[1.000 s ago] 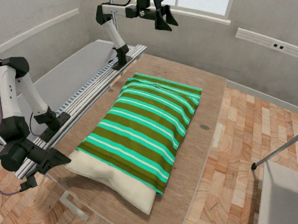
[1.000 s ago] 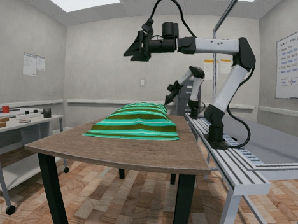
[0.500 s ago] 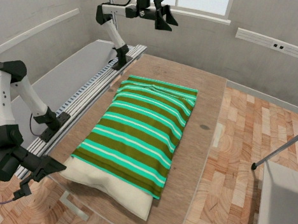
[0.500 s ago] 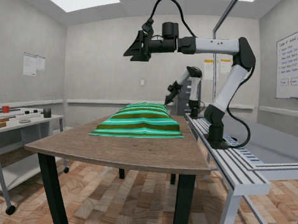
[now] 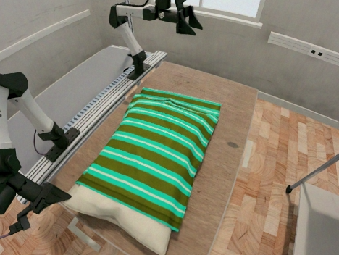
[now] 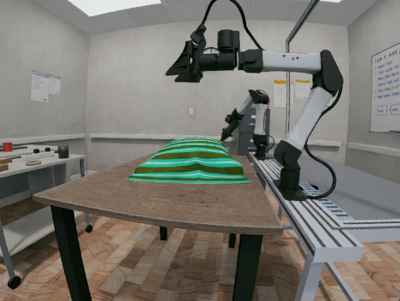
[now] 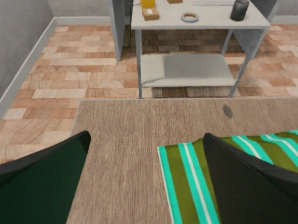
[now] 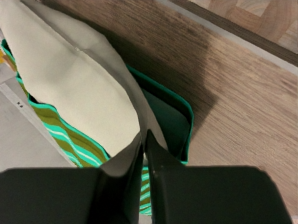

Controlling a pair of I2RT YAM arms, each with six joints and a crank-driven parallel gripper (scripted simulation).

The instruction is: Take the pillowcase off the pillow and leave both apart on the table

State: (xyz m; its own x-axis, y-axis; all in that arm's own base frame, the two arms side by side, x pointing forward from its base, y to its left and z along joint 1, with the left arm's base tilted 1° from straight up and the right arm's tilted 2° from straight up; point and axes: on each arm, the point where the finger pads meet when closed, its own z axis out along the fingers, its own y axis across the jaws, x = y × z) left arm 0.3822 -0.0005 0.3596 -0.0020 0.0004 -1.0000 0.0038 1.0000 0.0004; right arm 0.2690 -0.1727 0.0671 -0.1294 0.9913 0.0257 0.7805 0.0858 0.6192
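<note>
Black, both slim fingers of my right gripper (image 5: 69,197) (image 6: 222,139) (image 8: 145,136) are pressed together on one pinched fold of the cream pillow (image 5: 121,218) (image 8: 85,97), at its bare end. From there the pillow runs into the mouth of one pillowcase (image 5: 152,145) (image 6: 192,166) (image 7: 184,165) (image 8: 76,145), striped green, olive and white, which covers most of it. Both lie on the one brown table (image 5: 226,163) (image 6: 171,207) (image 7: 115,127) (image 8: 242,100), the pillow's bare end reaching the table's edge. Past the pillowcase's far end, my left gripper (image 5: 198,32) (image 6: 171,78) (image 7: 146,134) hangs above everything, its two fingers spread wide with nothing between them. My two arms stand on one pale rail (image 5: 105,105) (image 6: 316,239) along the table's side. Further out I count one white side table (image 6: 43,162) (image 7: 200,17) and two orange-topped sheets (image 6: 280,94) (image 6: 302,92) on the wall.

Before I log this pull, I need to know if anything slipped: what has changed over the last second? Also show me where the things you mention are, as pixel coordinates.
The right gripper (image 5: 69,197) (image 6: 222,139) (image 8: 145,131) moved toward the top view's lower left, pinching the pillow (image 5: 123,217) (image 8: 85,95). Pillow and pillowcase (image 5: 152,145) (image 6: 192,164) (image 7: 195,170) (image 8: 65,135) shifted that way together. Nothing was visibly let go. The left gripper (image 5: 198,31) (image 6: 171,78) (image 7: 146,134) stayed put, open; about as much pillow shows.
</note>
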